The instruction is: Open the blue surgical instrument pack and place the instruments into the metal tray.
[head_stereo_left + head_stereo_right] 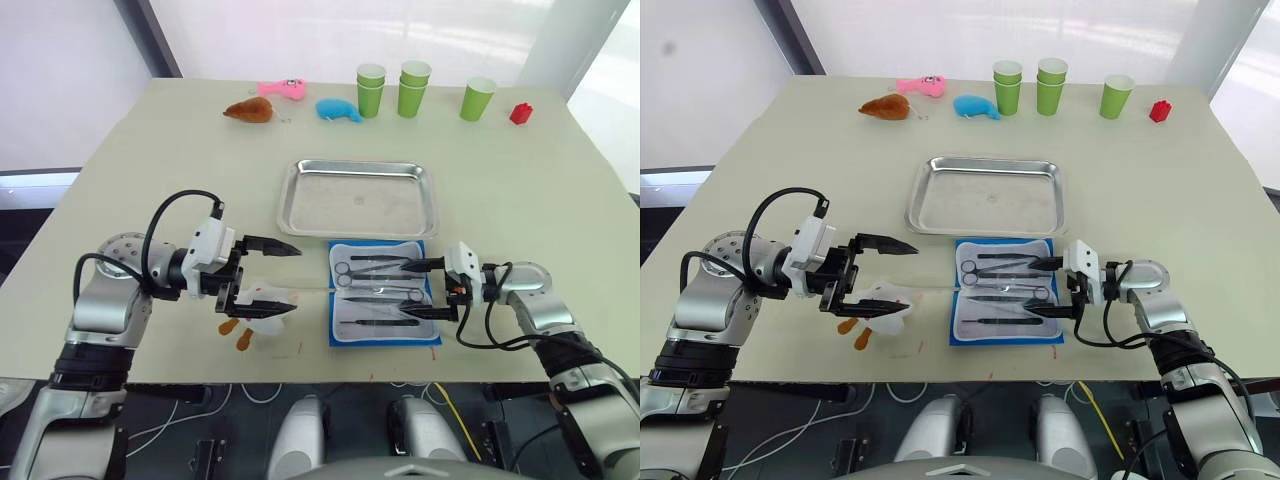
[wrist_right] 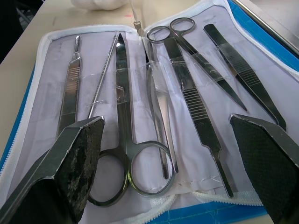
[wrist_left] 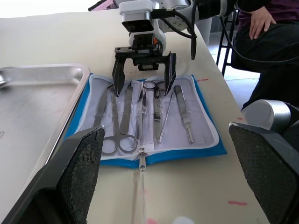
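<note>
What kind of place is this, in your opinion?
Probably a robot test room, not a clinic: an open tool case and steel tray share one table with paper cups and toys.

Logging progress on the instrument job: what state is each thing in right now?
Bright-blue fabric instrument pack: unfolded open, flat on table.
Silvery metal instruments: in the pack's pale lining.
Shiny steel tray: empty.
Left gripper: open.
Right gripper: open, over the pack.
Green paper cups: upright.
</note>
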Motion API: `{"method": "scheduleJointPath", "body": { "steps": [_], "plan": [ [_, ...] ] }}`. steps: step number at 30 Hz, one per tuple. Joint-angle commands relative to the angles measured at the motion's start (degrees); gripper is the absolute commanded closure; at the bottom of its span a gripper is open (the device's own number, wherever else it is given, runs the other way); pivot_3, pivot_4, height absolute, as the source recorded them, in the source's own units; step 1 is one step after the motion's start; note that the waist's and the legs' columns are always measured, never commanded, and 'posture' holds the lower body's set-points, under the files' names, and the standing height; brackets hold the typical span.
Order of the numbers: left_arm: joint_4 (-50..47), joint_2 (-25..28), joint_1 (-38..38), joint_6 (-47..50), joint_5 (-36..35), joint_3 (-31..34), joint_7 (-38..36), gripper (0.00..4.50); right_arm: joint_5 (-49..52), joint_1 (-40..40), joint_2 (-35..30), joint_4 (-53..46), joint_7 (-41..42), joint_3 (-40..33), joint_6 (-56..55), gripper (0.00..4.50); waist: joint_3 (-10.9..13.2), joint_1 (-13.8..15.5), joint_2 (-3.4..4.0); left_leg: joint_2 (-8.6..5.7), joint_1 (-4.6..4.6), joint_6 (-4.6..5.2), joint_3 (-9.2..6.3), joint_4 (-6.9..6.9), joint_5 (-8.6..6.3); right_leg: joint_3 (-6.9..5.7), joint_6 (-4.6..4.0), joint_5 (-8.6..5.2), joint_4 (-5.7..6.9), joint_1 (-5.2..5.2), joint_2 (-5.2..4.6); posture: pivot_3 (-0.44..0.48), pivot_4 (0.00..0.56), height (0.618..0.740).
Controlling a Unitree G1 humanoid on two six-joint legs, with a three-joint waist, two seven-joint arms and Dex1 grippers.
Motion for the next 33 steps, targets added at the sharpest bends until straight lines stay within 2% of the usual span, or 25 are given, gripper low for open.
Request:
{"method": "scheduleJointPath", "body": {
  "steps": [1, 11, 18, 20, 27, 33],
  "plan": [
    [-0.4, 0.0, -0.8, -1.4, -0.6, 1.7, 0.4, 0.01, -5.7, 2.9, -1.2, 5.3, -2.0, 3.2, 2.0, 0.05, -0.1, 0.0, -0.07, 0.00, 0.00, 0.00, -0.01, 0.00, 0.00, 0.00, 0.00, 0.00, 0.00, 0.00, 0.00, 0.000, 0.150, 0.740],
    [0.4, 2.0, -1.6, -1.6, -1.4, 2.1, -1.9, 0.01, -6.0, 3.2, -0.8, 6.9, -2.5, 3.5, 0.8, 0.05, -0.2, 0.0, -0.10, 0.01, 0.09, 0.00, -0.01, -0.01, 0.00, 0.00, -0.01, 0.00, -0.01, 0.09, 0.00, 0.000, 0.150, 0.740],
    [0.9, 5.3, -4.2, 4.4, -3.2, 1.6, -2.9, 0.01, -5.8, 2.7, -0.5, 7.4, -2.5, 3.4, 0.7, 0.05, -0.2, 0.0, -0.17, 0.01, 0.18, 0.00, 0.00, -0.06, 0.00, 0.02, -0.01, -0.01, -0.02, 0.14, 0.00, 0.000, 0.150, 0.740],
    [1.6, 5.7, -5.2, 3.6, -2.2, 1.0, -3.5, 0.01, -5.8, 2.4, -0.4, 7.7, -2.3, 3.4, 0.8, 0.05, -0.2, 0.0, -0.19, 0.01, 0.19, 0.00, 0.00, -0.07, 0.00, 0.02, -0.01, -0.01, -0.02, 0.14, 0.01, 0.000, 0.150, 0.740],
    [8.1, 1.8, -12.0, -3.2, 4.2, -3.9, -2.7, 0.01, -5.5, 2.0, 0.2, 8.1, -2.0, 3.5, 0.8, 0.05, -0.4, 0.0, -0.31, 0.00, 0.23, 0.00, 0.04, -0.07, 0.00, 0.02, -0.02, -0.01, -0.02, 0.18, 0.02, 0.000, 0.150, 0.740],
    [17.8, -5.4, -18.5, -7.7, 10.8, -8.5, 0.3, 0.01, -5.6, 1.6, 0.3, 8.9, -2.1, 3.8, 0.6, 0.05, -0.4, 0.0, -0.31, -0.01, 0.68, 0.00, 0.17, -0.23, 0.00, 0.04, -0.04, -0.03, -0.11, 0.60, 0.05, 0.000, 0.150, 0.740]
  ]
}}
